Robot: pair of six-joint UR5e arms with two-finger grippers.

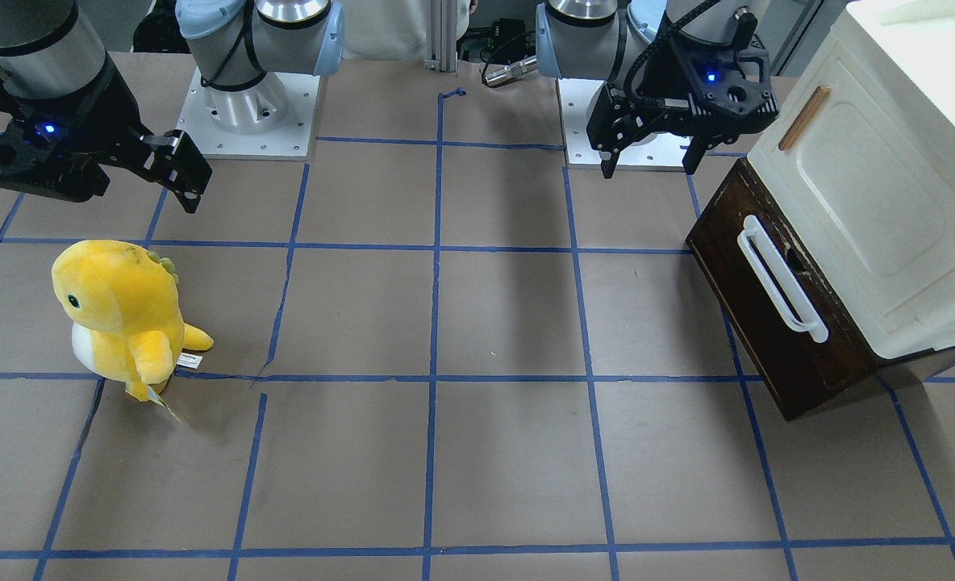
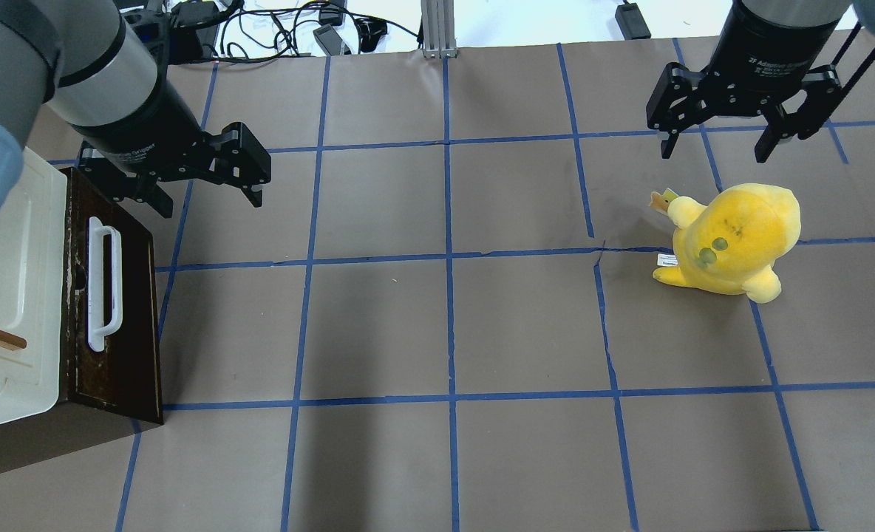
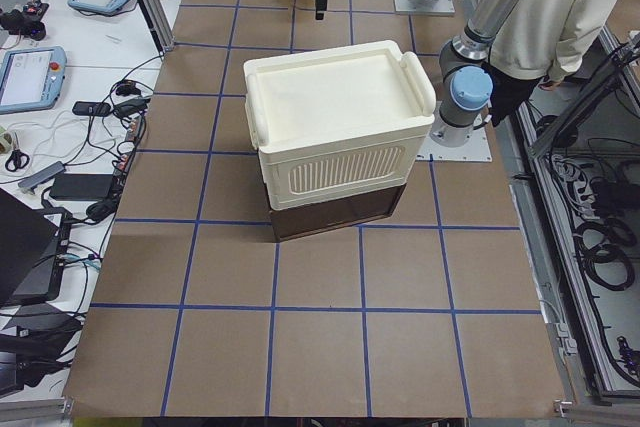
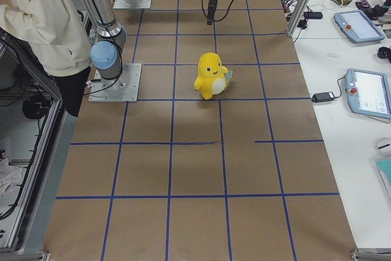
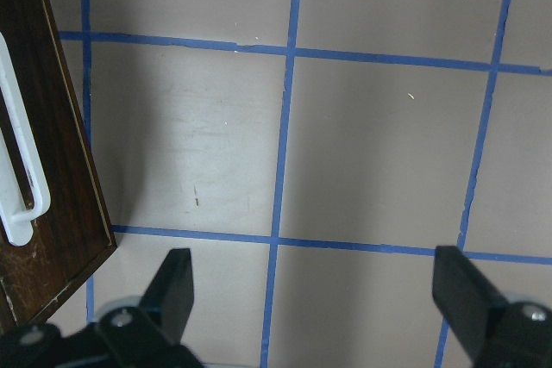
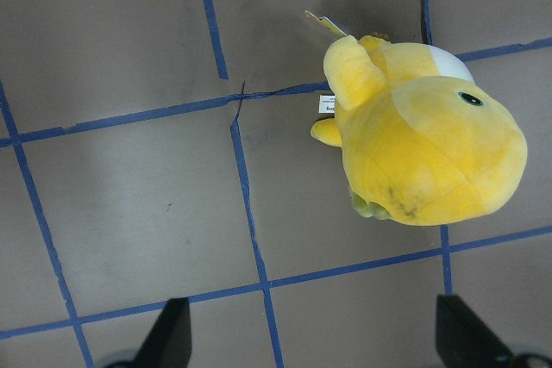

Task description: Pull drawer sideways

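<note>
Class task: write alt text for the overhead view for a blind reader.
A dark drawer with a white handle sits under a cream cabinet at left, the open left hand nearby. At right, the open right hand hangs near a yellow plush toy.

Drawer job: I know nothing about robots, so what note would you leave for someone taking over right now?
Left hand: open, empty, hovering above the table beside the drawer.
Right hand: open, empty, hovering near the toy.
Drawer: under the cabinet, looks shut; handle untouched.
Done: nothing yet.
To do: grip the handle, pull the drawer out.
</note>
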